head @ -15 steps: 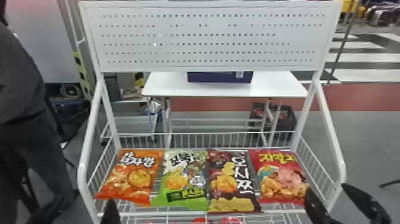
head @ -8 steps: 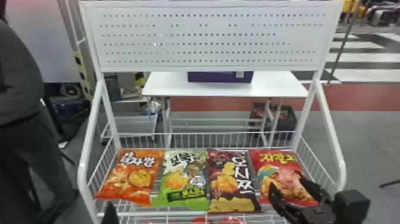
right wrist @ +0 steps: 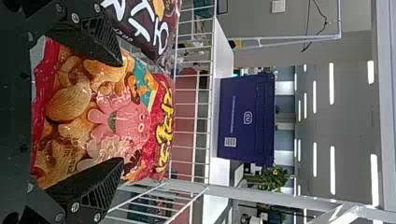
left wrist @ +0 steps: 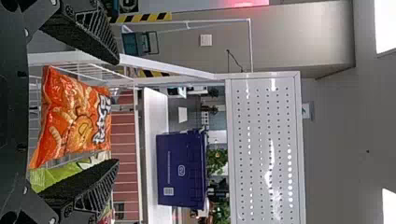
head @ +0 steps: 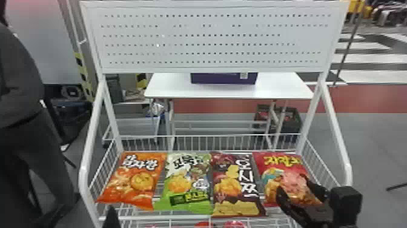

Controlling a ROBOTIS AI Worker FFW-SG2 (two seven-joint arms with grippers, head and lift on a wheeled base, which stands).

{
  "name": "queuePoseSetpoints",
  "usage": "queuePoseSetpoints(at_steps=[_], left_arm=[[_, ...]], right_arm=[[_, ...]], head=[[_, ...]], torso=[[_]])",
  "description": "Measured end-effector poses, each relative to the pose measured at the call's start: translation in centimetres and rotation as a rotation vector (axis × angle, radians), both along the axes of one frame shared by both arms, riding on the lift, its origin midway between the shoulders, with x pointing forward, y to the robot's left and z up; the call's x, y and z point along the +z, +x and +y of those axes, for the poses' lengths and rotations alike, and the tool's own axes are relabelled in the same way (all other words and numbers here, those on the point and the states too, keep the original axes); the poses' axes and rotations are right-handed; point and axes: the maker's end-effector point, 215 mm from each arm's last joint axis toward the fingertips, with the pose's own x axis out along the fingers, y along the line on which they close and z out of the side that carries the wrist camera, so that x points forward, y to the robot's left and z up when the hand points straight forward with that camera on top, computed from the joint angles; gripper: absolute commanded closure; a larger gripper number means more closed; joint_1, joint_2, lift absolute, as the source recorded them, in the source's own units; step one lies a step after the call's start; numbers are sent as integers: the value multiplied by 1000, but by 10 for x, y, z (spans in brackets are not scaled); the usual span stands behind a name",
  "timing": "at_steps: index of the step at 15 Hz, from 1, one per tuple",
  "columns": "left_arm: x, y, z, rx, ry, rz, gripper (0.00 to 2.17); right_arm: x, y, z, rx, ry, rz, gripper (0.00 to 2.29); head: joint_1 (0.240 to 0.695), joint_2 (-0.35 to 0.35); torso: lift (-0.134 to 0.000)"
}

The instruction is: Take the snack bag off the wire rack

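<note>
My right gripper (head: 293, 185) is open over the lower part of the red snack bag (head: 272, 169), at the right end of the wire rack (head: 193, 217). In the right wrist view, the red bag (right wrist: 119, 122) lies between the spread fingers of the right gripper (right wrist: 121, 111). My left gripper (head: 111, 217) is low at the rack's front left, below the orange bag (head: 136, 179). In the left wrist view, the left gripper (left wrist: 116, 111) stands open, with the orange bag (left wrist: 74, 121) beyond its fingers.
A green bag (head: 186, 185) and a dark brown bag (head: 234, 185) lie between the orange and red ones. White side rails (head: 337, 136) flank the rack, below a perforated panel (head: 212, 39). Behind stands a white table (head: 169, 88) with a purple box (head: 224, 78).
My right gripper has moved left from beside the rack's right rail, then slightly forward over the red bag. The left gripper and the bags look unmoved.
</note>
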Motion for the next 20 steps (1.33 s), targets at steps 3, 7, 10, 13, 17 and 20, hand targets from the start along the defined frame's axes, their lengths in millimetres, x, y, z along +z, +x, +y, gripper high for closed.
queuePoseSetpoints(at_steps=[3,7,10,13,17,20], left_arm=[[0,1,0,-2,0,-2,144],[1,3,0,-3,0,-2,144],[-1,4,0,-3,2,4,144],[-2,5,1,-2,1,5,144],[-3,7,2,0,3,9,144],[-4,9,2,1,1,9,144]], right_arm=[[-9,1,-3,-4,-6,23,545],[-21,-3,-5,1,-9,79,1575],[-28,-6,-3,19,-6,118,1851],[-27,-6,-1,23,-2,125,1946],[5,-10,13,44,21,68,1946],[40,-15,22,58,31,9,1946]], head=[[499,0],[499,0],[499,0],[499,0],[499,0],[499,0]], torso=[[0],[0],[0],[0],[0],[0]])
